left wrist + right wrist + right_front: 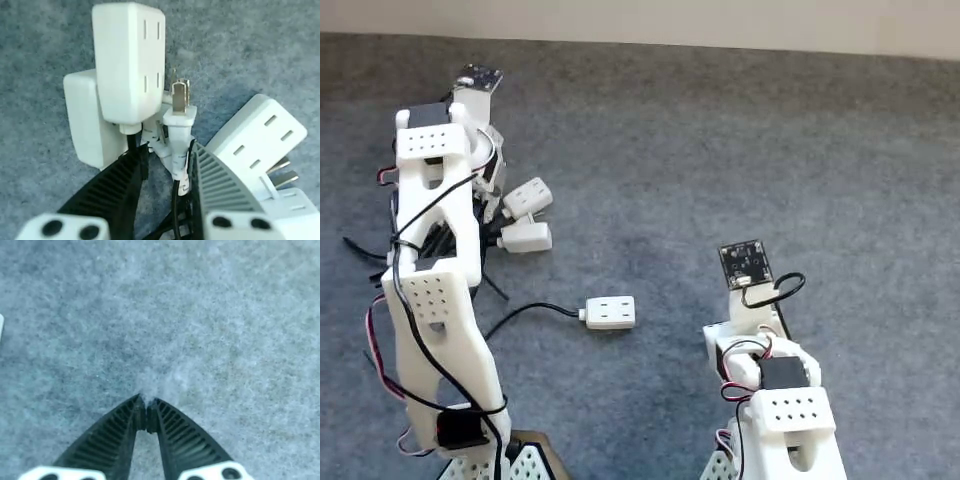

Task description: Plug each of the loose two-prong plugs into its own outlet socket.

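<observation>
Your right gripper (146,415), near the counter's (770,130) front edge, has its ribbed black fingers (112,435) pinched together on nothing above the fuzzy grey surface. Mid-counter lies a boxy white outlet block (610,312). Toward the far left corner, your left gripper (166,150) is part open around a smooth white two-prong plug (179,122).

Plug (178,117) between open L claw's fingers, 4 outlets (131,60) beside; 5th outlet (610,312) mid table (740,150)

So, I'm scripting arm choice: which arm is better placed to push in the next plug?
Left. The left gripper is part open around a two-prong plug, prongs close beside a white outlet block. The right gripper is shut on nothing, over carpet.
</observation>
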